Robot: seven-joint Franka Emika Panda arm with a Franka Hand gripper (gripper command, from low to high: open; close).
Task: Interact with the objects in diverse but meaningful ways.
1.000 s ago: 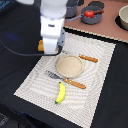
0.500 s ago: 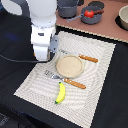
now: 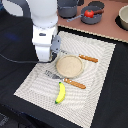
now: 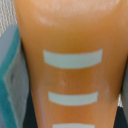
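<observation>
In the wrist view the orange-brown bread loaf [image 4: 70,30] with pale score marks fills the picture, held between the grey-teal fingers [image 4: 7,75] of my gripper [image 4: 64,85]. In the exterior view my gripper [image 3: 45,61] hangs over the mat at the exterior view's left of the tan plate; the loaf is hidden behind the hand there. The yellow banana [image 3: 60,93] lies on the mat near the front. The red tomato [image 3: 89,13] sits in a dark pan at the back. The sausage is in the same pan.
A tan round plate [image 3: 69,66] lies mid-mat, with an orange-handled fork [image 3: 67,81] in front of it and an orange-handled knife [image 3: 88,58] behind it. Dark pots [image 3: 67,9] and a bowl [image 3: 123,17] stand on the back counter.
The arm has moved lower and stands over the mat beside the plate.
</observation>
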